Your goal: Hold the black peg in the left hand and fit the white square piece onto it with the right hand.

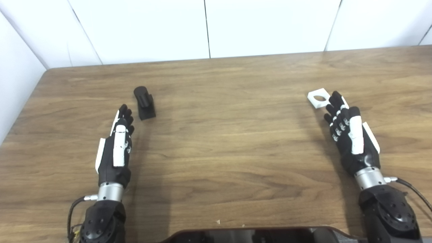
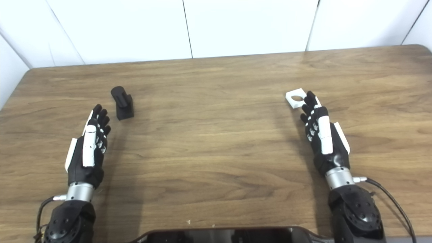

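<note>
left hand (image 1: 114, 148): open, holding nothing, fingers extended and apart, over the table (image 1: 222, 141), just short of the peg.
right hand (image 1: 349, 135): open too, empty, fingertips right beside the white piece; contact or not, can't tell.
black peg (image 1: 145, 103): lying on its side on the table, left half, just ahead and to the right of the left hand. Round post at the far end, blocky base at the near end.
white square piece (image 1: 318, 98): flat on the table, right half, round hole facing up, at the right hand's fingertips.
step: looks like the reach, nothing grasped yet.
how to do it: take the peg by the blocky base so the post stays fully exposed, then tip it upright. Pinch the white piece by its edges, keep the hole clear. Line hole over post before pushing down.
risk: fingers nudging the white piece away; it sits flat, little edge to grab.
containers: none visible, nothing to report inside anything.
</note>
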Action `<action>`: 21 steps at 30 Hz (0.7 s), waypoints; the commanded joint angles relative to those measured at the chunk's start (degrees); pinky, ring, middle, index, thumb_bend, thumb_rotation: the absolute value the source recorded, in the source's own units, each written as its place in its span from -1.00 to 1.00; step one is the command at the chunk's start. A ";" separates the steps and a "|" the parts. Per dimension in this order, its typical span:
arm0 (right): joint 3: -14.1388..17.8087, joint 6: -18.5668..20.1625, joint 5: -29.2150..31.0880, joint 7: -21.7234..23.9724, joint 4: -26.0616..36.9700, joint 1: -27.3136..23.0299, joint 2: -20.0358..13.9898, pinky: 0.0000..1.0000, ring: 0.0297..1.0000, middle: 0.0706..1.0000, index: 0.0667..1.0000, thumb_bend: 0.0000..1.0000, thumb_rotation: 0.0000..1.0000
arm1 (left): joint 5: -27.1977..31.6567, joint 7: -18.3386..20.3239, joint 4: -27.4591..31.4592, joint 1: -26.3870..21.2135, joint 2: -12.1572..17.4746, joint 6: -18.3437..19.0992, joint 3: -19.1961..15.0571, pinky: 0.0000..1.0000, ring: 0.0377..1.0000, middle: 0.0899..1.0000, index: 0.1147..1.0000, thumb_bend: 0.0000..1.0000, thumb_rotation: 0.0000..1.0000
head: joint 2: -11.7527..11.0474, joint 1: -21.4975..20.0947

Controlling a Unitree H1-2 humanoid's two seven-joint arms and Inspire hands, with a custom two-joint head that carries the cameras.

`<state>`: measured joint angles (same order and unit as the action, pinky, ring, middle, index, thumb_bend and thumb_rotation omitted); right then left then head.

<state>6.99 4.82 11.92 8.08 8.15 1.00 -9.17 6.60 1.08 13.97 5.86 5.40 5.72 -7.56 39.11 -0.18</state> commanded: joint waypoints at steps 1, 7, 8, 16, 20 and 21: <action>0.14 -1.39 0.44 -0.08 1.32 -1.01 0.08 1.00 1.00 1.00 0.95 0.21 1.00 | -0.97 0.27 0.59 -1.87 1.06 -2.24 0.10 1.00 1.00 1.00 1.00 -0.22 1.00 | 0.04 -0.06; 0.03 -1.33 0.19 -0.16 1.32 -0.99 0.08 1.00 1.00 1.00 0.96 0.19 1.00 | -1.33 0.14 0.81 -1.72 1.15 -2.13 -0.01 1.00 1.00 1.00 1.00 -0.20 1.00 | 0.09 0.04; 0.04 -1.24 0.20 -0.18 1.35 -0.96 0.07 1.00 1.00 1.00 0.96 0.20 1.00 | -1.40 0.15 0.83 -1.67 1.16 -2.12 0.01 1.00 1.00 1.00 1.00 -0.18 1.00 | 0.10 0.02; 0.07 -1.87 0.33 0.26 0.77 -1.06 -0.25 1.00 1.00 1.00 0.96 0.20 1.00 | -1.77 -0.08 1.29 -1.66 0.85 -1.21 0.05 1.00 1.00 1.00 1.00 -0.16 1.00 | 0.01 0.32; 0.14 -1.86 0.23 0.16 0.62 -1.22 -0.29 1.00 1.00 1.00 0.96 0.21 1.00 | -3.70 -0.96 1.88 -2.26 1.01 0.86 0.24 1.00 1.00 1.00 1.00 -0.05 0.88 | -0.10 0.73; 0.13 -2.03 0.25 0.32 0.42 -1.27 -0.41 1.00 1.00 1.00 0.96 0.21 1.00 | -5.83 -1.74 2.37 -2.74 1.18 1.90 0.50 1.00 1.00 1.00 1.00 -0.05 0.87 | -0.14 0.92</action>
<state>7.00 4.76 11.95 8.16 8.11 0.99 -9.20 3.83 0.50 14.01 5.62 5.56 7.08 -7.36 38.94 0.70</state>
